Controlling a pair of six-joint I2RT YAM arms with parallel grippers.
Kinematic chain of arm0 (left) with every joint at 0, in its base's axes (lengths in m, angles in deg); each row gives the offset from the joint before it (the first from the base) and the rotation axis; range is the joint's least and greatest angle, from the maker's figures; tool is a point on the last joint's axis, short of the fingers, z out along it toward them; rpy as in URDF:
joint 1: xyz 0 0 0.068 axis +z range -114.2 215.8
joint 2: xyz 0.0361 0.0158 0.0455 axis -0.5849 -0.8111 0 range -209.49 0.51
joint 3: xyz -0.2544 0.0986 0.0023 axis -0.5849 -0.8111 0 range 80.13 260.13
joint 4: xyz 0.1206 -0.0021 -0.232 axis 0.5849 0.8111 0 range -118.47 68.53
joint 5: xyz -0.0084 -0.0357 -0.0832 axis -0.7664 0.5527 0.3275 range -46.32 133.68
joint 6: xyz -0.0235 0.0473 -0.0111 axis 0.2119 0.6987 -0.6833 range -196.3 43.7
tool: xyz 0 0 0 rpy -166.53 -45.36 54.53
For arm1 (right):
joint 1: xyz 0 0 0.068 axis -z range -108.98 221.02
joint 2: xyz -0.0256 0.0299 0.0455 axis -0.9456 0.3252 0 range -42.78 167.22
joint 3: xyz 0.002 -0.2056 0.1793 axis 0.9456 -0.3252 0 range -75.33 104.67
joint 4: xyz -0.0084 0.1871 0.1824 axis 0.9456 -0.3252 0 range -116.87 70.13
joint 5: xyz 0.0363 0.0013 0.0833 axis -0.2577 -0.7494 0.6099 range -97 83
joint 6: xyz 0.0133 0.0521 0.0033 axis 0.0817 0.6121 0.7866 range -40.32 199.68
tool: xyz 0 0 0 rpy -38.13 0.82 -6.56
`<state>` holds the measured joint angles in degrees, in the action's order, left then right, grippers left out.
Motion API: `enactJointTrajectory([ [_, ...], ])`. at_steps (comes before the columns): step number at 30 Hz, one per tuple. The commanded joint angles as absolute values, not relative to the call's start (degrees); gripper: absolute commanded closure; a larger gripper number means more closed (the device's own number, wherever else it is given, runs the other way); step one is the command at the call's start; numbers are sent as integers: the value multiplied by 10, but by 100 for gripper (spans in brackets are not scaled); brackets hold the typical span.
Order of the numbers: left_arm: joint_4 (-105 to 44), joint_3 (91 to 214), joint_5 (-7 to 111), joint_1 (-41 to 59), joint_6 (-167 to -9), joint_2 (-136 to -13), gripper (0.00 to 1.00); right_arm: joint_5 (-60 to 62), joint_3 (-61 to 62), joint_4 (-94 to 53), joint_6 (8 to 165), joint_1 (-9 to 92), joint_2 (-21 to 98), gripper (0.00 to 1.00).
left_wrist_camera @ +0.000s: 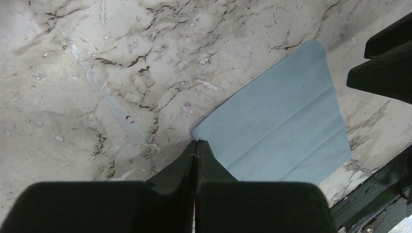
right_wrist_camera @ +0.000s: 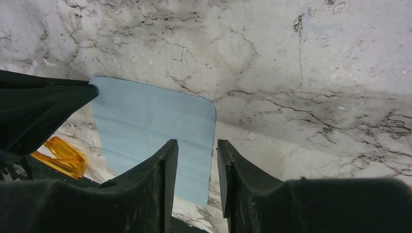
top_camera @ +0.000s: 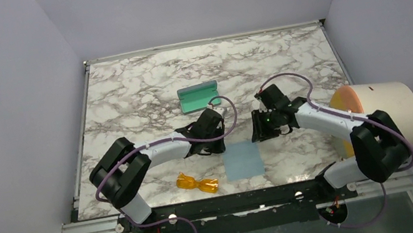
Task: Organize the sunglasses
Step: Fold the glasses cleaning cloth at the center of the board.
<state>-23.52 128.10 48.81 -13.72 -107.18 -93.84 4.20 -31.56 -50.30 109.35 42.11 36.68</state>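
Left gripper [left_wrist_camera: 197, 143]: fingers pressed together right at a corner of the flat light blue square cloth [left_wrist_camera: 282, 121], apparently nipping it. Right gripper [right_wrist_camera: 197, 142]: fingers apart over another corner. Further out, the small folded amber-orange sunglasses [top_camera: 197, 183] lie on the marble-patterned table [top_camera: 135, 84] near its front edge, well apart from the open teal-green oblong case [top_camera: 198, 97]. Nothing is packed yet, I'd say.
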Motion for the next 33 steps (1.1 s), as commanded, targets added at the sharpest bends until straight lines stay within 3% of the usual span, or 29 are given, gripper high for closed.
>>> enactJointTrajectory([
  [1, -223, 1280, 495, -140, -1064, -939, 100, 41, -323, -480, 1086, 416, 383, 64],
  [33, -228, 1280, 504, -140, -1065, -938, 100, 38, -319, -432, 1070, 416, 467, 70],
])
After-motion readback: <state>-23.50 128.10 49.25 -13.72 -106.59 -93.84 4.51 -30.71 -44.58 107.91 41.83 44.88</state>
